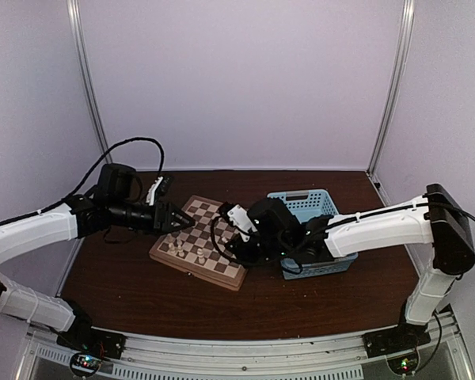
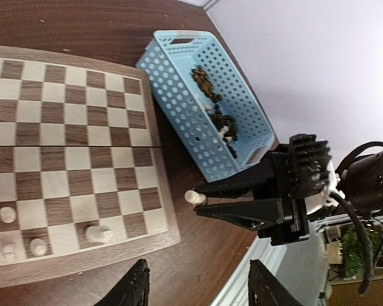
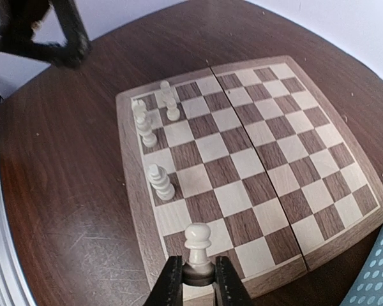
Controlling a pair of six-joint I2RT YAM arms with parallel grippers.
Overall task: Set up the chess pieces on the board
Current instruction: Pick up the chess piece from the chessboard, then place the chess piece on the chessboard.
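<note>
Right gripper pinches a cream-white turned pawn by its base above a corner of the thick wooden checkered chessboard. Left gripper hovers spread and empty. Apparently five white pieces stand along one edge. Dark brown pieces lie in the light-blue perforated basket. Setup is judged early.

The right gripper pinches a cream piece at centre frame, just off the lower right corner of the board, below a light-blue basket holding dark pieces.
</note>
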